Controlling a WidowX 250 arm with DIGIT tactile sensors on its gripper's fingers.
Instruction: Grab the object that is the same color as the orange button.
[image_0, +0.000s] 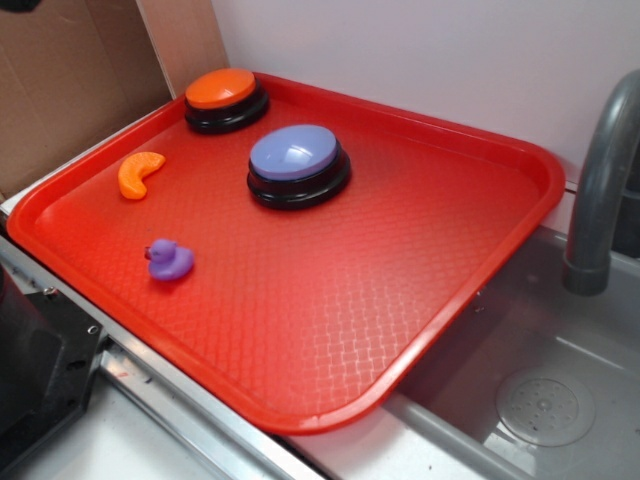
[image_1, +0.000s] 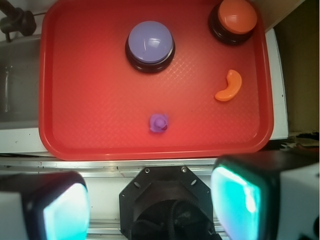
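**Orange Crescent: Handling Notes Before Pickup**

The gripper (image_1: 150, 200) hangs high over the near edge of the red tray (image_0: 470, 260), jaws spread wide apart with nothing between them. Both fingers (image_1: 240, 195) show at the bottom of the wrist view, well clear of every object.

The orange crescent toy (image_1: 229, 86) lies flat on the tray. In the wrist view it sits at about 3 o'clock from tray centre, and at 6 o'clock from the orange button (image_1: 237, 16), near it but not touching.

Expected handling: light, rigid, smooth plastic; likely slippery against the textured tray. Not fragile.

Recommended hold: close across the thick middle of the arc, jaws square to the curve. The tapered tips would probably squirt free.

Do not confuse with the purple duck (image_1: 159, 123) or the lavender button (image_1: 150, 42).
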